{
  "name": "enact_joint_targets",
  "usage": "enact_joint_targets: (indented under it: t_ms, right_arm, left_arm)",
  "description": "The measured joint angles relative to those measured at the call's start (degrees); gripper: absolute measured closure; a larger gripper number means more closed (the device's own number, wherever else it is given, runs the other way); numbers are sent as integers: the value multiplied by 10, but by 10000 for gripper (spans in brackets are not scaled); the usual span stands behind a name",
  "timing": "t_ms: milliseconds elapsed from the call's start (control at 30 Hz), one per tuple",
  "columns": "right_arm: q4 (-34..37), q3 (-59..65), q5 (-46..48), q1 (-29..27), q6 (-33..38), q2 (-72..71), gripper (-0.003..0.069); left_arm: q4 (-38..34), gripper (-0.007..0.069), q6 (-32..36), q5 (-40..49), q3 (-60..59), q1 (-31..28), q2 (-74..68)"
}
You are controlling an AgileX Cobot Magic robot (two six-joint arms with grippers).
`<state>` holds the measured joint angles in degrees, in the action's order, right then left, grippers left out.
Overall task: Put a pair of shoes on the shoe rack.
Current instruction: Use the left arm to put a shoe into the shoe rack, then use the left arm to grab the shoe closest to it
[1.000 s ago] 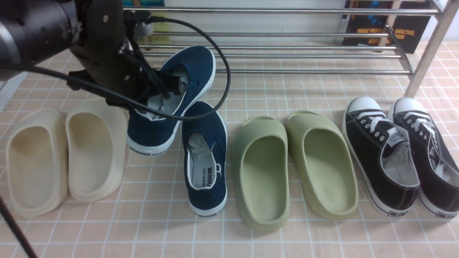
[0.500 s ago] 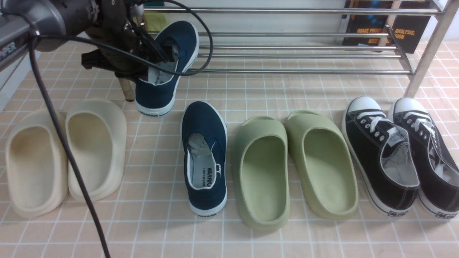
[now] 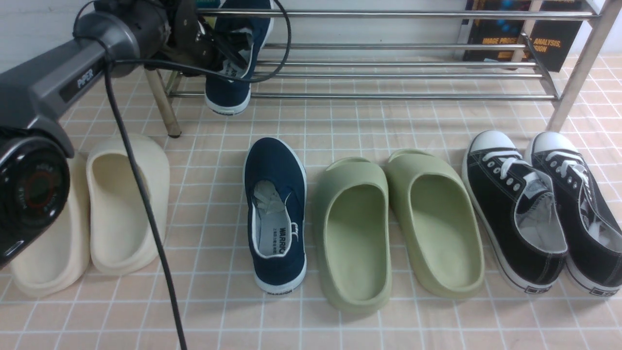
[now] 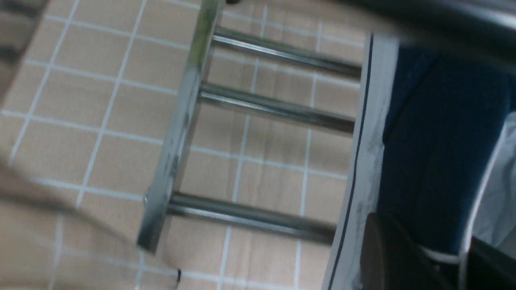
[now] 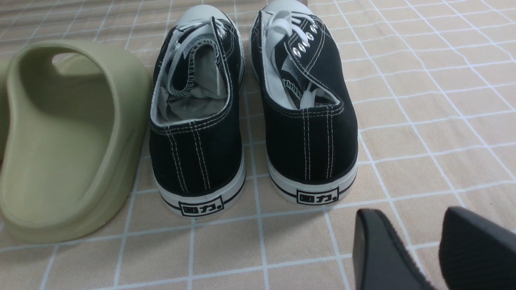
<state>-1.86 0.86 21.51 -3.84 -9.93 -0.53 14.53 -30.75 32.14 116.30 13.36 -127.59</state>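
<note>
so left gripper [image 3: 238,51] is parking navy shoe 1 [image 3: 219,90] on the far-left end of the shoe rack [image 3: 388,96], can't tell if it's clamped or loose, right gripper [image 5: 407,219] hangs spread and empty, next up is grabbing shoe 2 [image 3: 277,165].

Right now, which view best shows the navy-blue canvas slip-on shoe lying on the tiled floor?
Front view: the whole navy-blue canvas slip-on shows from above, grey insole included. The left wrist view shows only its mate at the steel rack; the right wrist view misses it, showing black lace-up sneakers.

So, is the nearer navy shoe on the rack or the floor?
On the floor: the navy shoe lies flat on the tiles beside the green slide, in front of the shoe rack.
</note>
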Motion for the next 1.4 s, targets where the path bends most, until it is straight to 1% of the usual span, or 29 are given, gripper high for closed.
enact_joint_targets:
  t_ms: [167,200,233,267,333,367,400,433,467,533,667,700,767,867,900,967,1000,1033,1133,1233,1300,1400]
  right_arm:
    - [0,0,0,0,0,0,419]
    - [0,0,0,0,0,0,419]
    - [0,0,0,0,0,0,419]
    - [0,0,0,0,0,0,419]
    - [0,0,0,0,0,0,419]
    - [0,0,0,0,0,0,419]
    - [0,0,0,0,0,0,419]
    - [0,0,0,0,0,0,419]
    - [0,0,0,0,0,0,419]
    - [0,0,0,0,0,0,419]
    - [0,0,0,0,0,0,419]
    - [0,0,0,0,0,0,419]
    - [0,0,0,0,0,0,419]
    - [0,0,0,0,0,0,419]
    - [0,0,0,0,0,0,419]
    - [0,0,0,0,0,0,419]
    - [0,0,0,0,0,0,419]
    - [0,0,0,0,0,0,419]
    - [0,0,0,0,0,0,419]
    - [0,0,0,0,0,0,419]
    - [0,0,0,0,0,0,419]
    - [0,0,0,0,0,0,419]
  left_arm:
    - [29,389,-19,-6,18,-2,-15]
    - [29,384,-19,-6,18,-2,-15]
    - [29,363,-20,0,22,-2,-15]
    - [29,326,-21,18,30,-2,-15]
    - [29,294,-22,72,44,-1,-8]
    - [29,290,-22,82,48,-1,-5]
    - [29,284,-20,119,57,0,5]
    - [29,283,-20,124,57,0,7]
    - [29,280,-7,164,64,0,25]
    - [29,279,9,192,67,0,43]
    - [16,279,101,274,69,0,111]
    - [5,279,128,305,70,0,127]
    - [-22,279,159,358,67,0,154]
    - [-46,279,174,378,55,0,169]
    - [-79,279,191,385,20,0,187]
    - [-99,279,201,385,-15,2,197]
    - [-118,279,215,373,-72,8,216]
    - [-125,279,217,365,-104,12,225]
    - [-136,279,223,307,-237,36,268]
    - [-139,279,223,251,-339,65,312]
    - [-145,279,219,212,-393,83,330]
    - [-155,279,203,169,-439,102,334]
